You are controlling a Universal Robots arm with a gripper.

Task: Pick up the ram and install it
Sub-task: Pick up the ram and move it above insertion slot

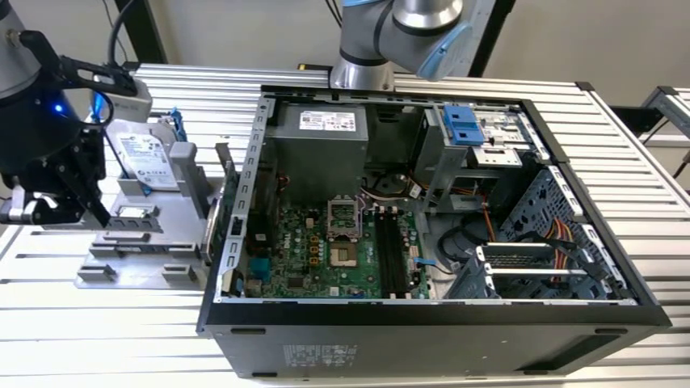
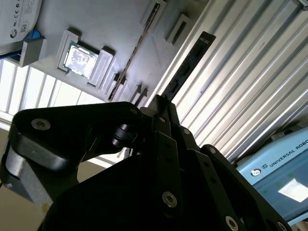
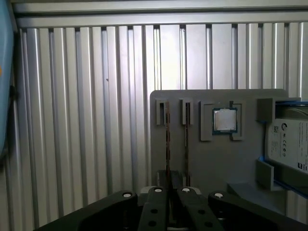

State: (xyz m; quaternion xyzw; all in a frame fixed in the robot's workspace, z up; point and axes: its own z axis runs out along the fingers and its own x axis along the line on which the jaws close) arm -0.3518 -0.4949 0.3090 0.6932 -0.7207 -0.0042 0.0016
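Observation:
The ram (image 2: 187, 65) is a long, narrow, dark stick reaching out from my fingertips over the edge of the grey fixture plate (image 2: 110, 24). In the first wrist view the ram (image 3: 167, 144) runs edge-on from its slot block down into my gripper (image 3: 171, 188), which is shut on its near end. I cannot tell whether it is clear of the slot. A second stick (image 3: 186, 139) stands edge-on beside it and shows as a thin line (image 2: 137, 50). In the exterior view my gripper (image 1: 86, 206) hangs at the left, by the fixture plate (image 1: 135, 271).
The fixture also carries a processor chip (image 3: 224, 120) and a hard drive (image 1: 145, 153). To the exterior view's right stands the open computer case (image 1: 431, 315), with long black slots (image 1: 390, 250) on its motherboard. An arm's base (image 1: 367, 48) rises behind the case. Ribbed aluminium table lies all around.

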